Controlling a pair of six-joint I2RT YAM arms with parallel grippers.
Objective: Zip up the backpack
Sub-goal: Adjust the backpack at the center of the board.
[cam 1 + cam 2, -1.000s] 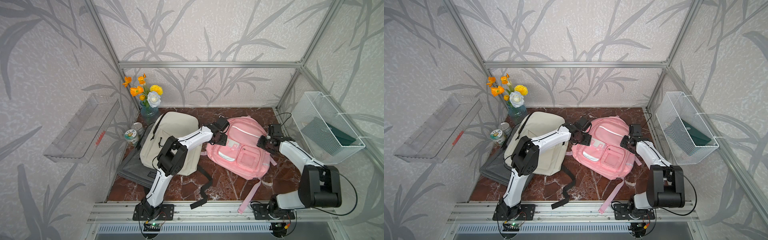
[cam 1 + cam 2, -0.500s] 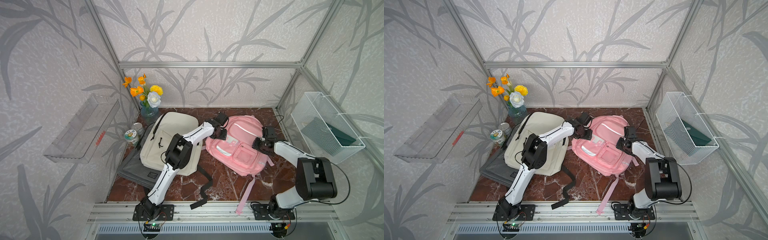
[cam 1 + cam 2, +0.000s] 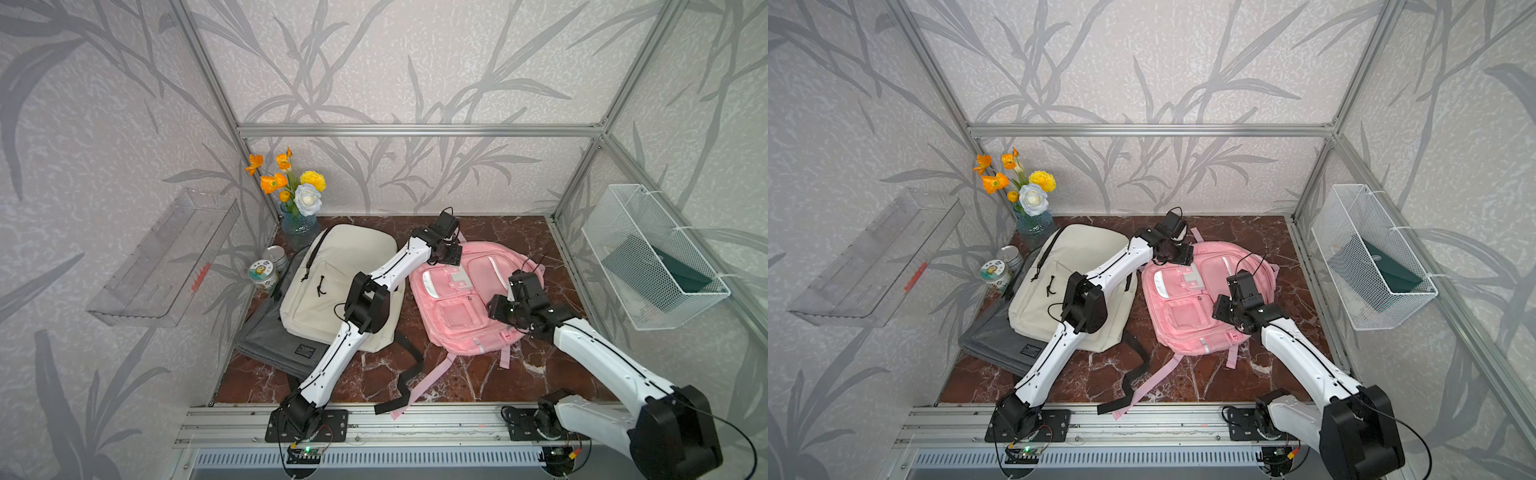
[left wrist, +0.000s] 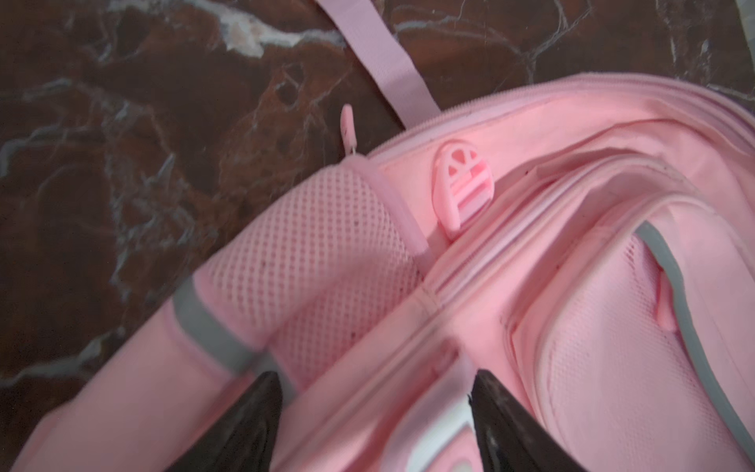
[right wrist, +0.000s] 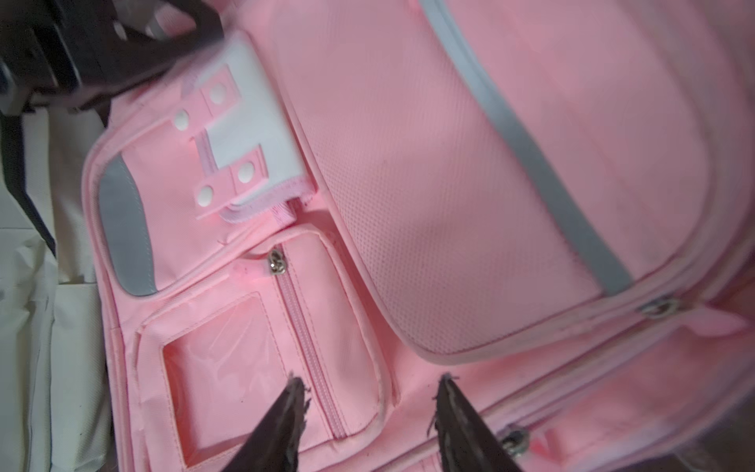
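The pink backpack (image 3: pixel 457 316) (image 3: pixel 1187 316) lies flat on the marble table, front up, straps trailing toward the near edge. My left gripper (image 3: pixel 448 254) (image 4: pixel 376 378) hovers open over its top left corner, beside the mesh side pocket (image 4: pixel 310 253); a pink zipper pull (image 4: pixel 347 122) sticks out at the rim there. My right gripper (image 3: pixel 498 309) (image 5: pixel 371 382) is open over the front pocket zipper (image 5: pixel 302 347). Metal sliders (image 5: pixel 657 306) show on the side zip lines. Neither gripper holds anything.
A cream backpack (image 3: pixel 340 282) lies left of the pink one, under my left arm, on a grey bag (image 3: pixel 274 340). A flower vase (image 3: pixel 297 226) and cans (image 3: pixel 264 272) stand at the back left. A wire basket (image 3: pixel 652 257) hangs on the right wall.
The pink backpack has turned and slid a little to the left. My right gripper has moved from its right edge to over its front. Both grippers' jaws now stand wider apart.
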